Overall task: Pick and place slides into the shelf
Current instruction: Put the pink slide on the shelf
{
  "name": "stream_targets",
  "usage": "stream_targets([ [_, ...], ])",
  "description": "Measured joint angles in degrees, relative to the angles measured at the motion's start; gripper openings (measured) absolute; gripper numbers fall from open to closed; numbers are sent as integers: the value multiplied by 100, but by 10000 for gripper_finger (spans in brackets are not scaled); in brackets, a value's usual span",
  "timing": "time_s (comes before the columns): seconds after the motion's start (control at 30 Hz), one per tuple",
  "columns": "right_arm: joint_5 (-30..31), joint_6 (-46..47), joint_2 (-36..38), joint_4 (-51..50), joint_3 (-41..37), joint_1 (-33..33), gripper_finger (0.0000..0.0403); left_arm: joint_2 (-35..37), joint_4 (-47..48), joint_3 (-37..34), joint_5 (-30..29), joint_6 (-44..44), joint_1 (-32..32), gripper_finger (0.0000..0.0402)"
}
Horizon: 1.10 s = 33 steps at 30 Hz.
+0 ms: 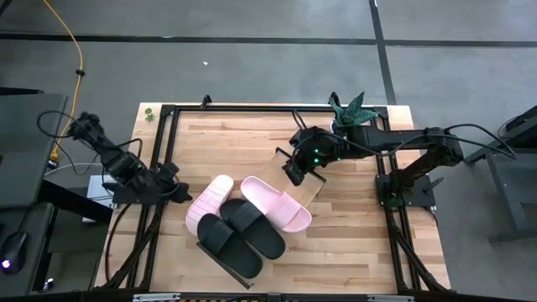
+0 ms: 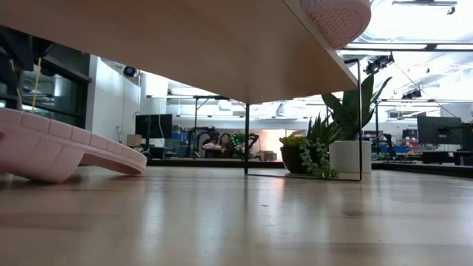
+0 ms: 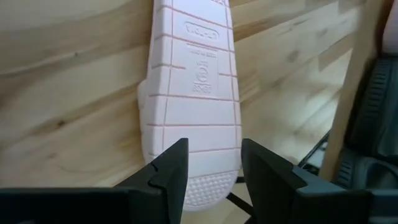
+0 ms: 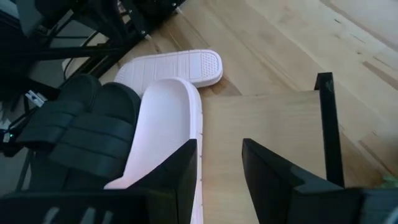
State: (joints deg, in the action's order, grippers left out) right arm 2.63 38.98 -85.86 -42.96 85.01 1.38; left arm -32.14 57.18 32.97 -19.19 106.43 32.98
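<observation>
The shelf (image 1: pixel 307 186), a light-wood board with a thin black frame, lies slantwise on the table. On it lie two black slides (image 1: pixel 242 235) and one pink slide (image 1: pixel 278 203), strap up. A second pink slide (image 1: pixel 209 204) lies sole-up beside the shelf's left edge, one end down on the table (image 2: pixel 137 166). My left gripper (image 3: pixel 214 168) is open just short of that slide's near end (image 3: pixel 208 186), touching nothing. My right gripper (image 4: pixel 221 168) is open above the shelf's bare far end (image 4: pixel 273 130), next to the strap-up pink slide (image 4: pixel 168 124).
A potted plant (image 1: pixel 348 109) stands at the table's far right corner, and shows behind the shelf's leg in the low view (image 2: pixel 347 125). Black frame rails (image 1: pixel 164 143) run along the table's left and right sides. Bare tabletop (image 1: pixel 352 243) lies near the right front.
</observation>
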Motion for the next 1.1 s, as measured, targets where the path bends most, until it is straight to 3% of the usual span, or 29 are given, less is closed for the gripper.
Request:
stream_targets([
  [0.3, 199, 158, 0, 37, 0, 125, 119, 13, -14, -101, 1005, -1442, -1247, 138],
  [0.77, 335, 266, 0, 50, 0, 206, 119, -142, -348, -343, 2115, -2787, -2620, 138],
  [0.93, 333, 262, 0, 50, 0, 206, 119, -221, -1013, -905, 2672, -2941, -3085, 138],
  [1.1, 287, 306, 0, 49, 0, 206, 119, -225, -1317, -1093, 2726, -3050, -3428, 138],
])
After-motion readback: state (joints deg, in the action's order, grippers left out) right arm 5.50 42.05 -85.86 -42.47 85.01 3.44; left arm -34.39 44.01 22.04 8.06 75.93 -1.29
